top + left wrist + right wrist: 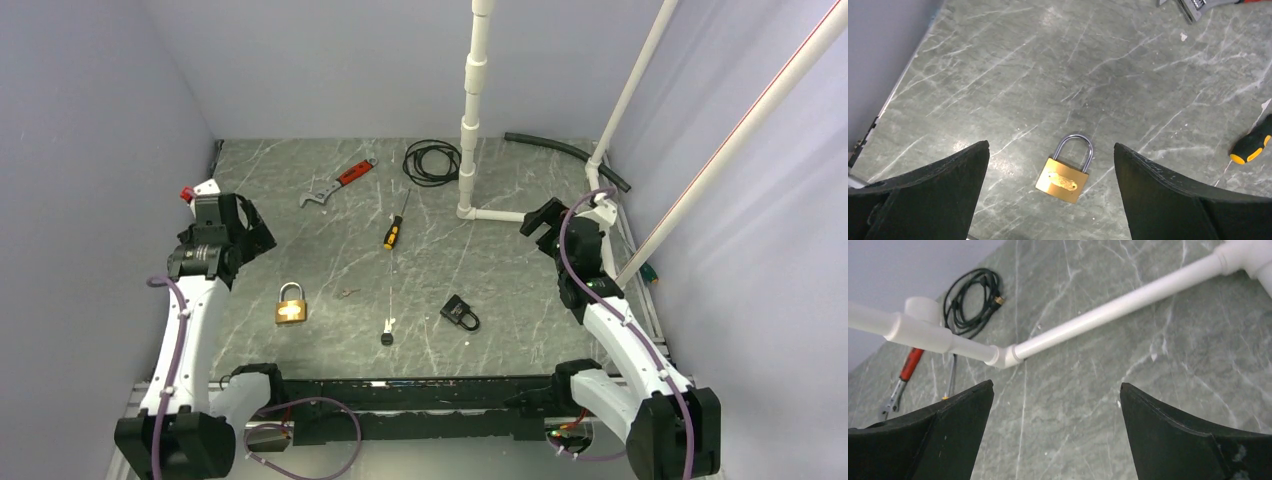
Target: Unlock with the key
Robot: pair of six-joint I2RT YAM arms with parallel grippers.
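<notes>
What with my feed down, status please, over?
Left gripper and right gripper open, empty. Brass padlock flat near left fingers, shackle shut. Black-headed key loose mid-table. Nothing blocking.

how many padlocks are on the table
2. A brass padlock lies front-left on the table; a black padlock lies front-centre, just right of the key. None seems hidden.
</notes>
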